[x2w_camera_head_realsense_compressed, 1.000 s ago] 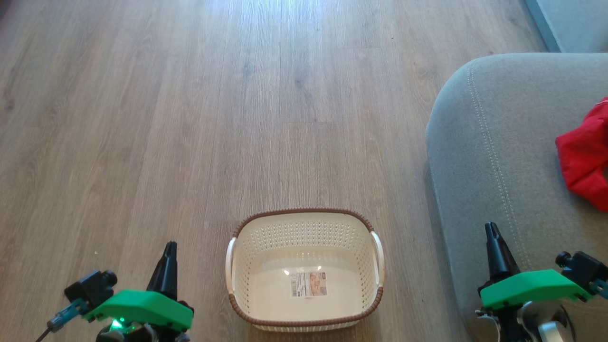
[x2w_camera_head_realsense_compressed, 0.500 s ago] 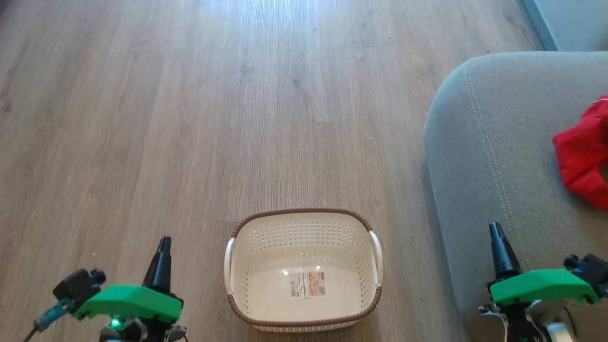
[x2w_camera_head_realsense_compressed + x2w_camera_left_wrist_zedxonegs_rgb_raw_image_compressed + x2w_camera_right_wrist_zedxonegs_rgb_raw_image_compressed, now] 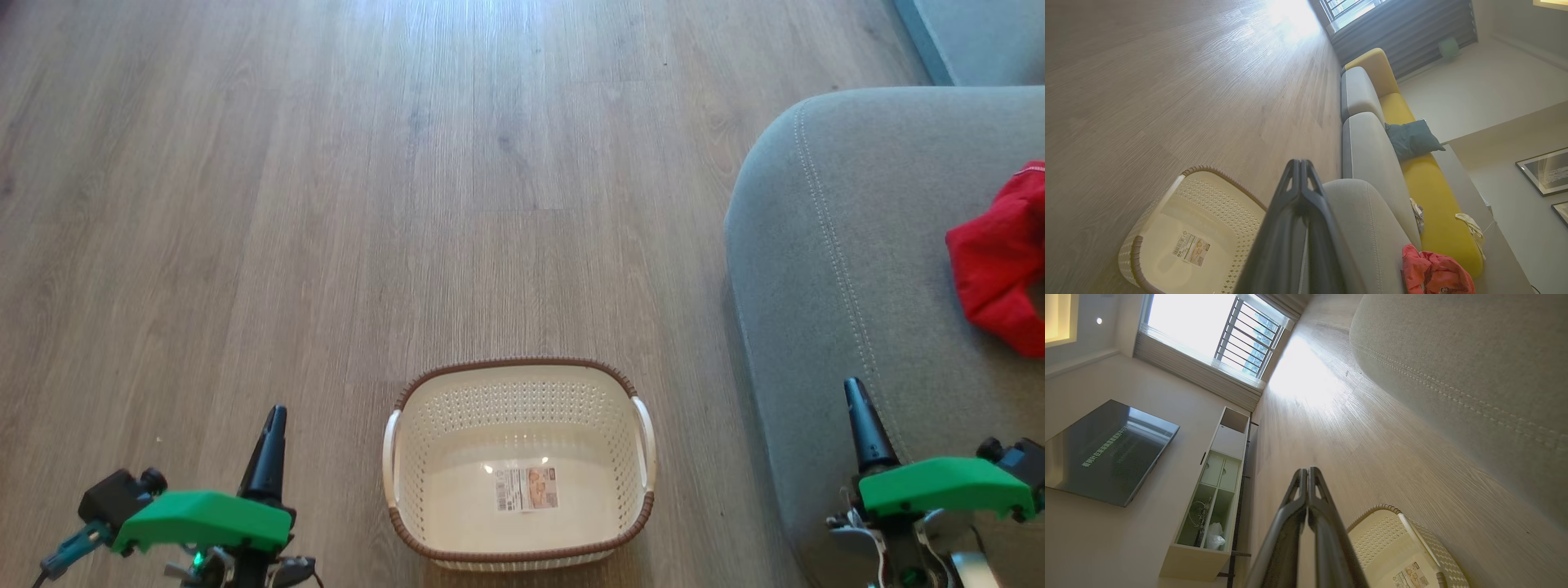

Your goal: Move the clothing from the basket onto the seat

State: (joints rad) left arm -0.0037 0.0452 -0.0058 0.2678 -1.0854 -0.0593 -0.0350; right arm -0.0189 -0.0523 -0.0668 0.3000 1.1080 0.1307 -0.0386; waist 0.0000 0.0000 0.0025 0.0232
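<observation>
The cream basket [image 3: 424, 425] with its brown rim stands on the wood floor at the bottom middle, holding nothing but the label sticker [image 3: 522, 488] on its bottom. Red clothing [image 3: 998, 265] lies bunched on the grey seat [image 3: 849, 245] at the right edge, and again as red clothing [image 3: 1433, 273] in the left wrist view. My left gripper [image 3: 273, 416] hangs shut to the left of the basket. My right gripper [image 3: 854, 390] is shut over the seat's front corner, holding nothing. The wrist views show the basket [image 3: 1216, 192] [image 3: 1384, 535] below the pressed-together fingers.
Wood floor [image 3: 326, 204] stretches ahead and to the left. A long grey and yellow sofa [image 3: 1404, 118] with a teal cushion [image 3: 1410, 139] runs beyond the seat. A TV [image 3: 1106, 453] and a pale shelf unit [image 3: 1208, 506] line the opposite wall.
Both grippers have drifted outward in the head view. The head view has shifted slightly, sliding the seat and clothing a little left.
</observation>
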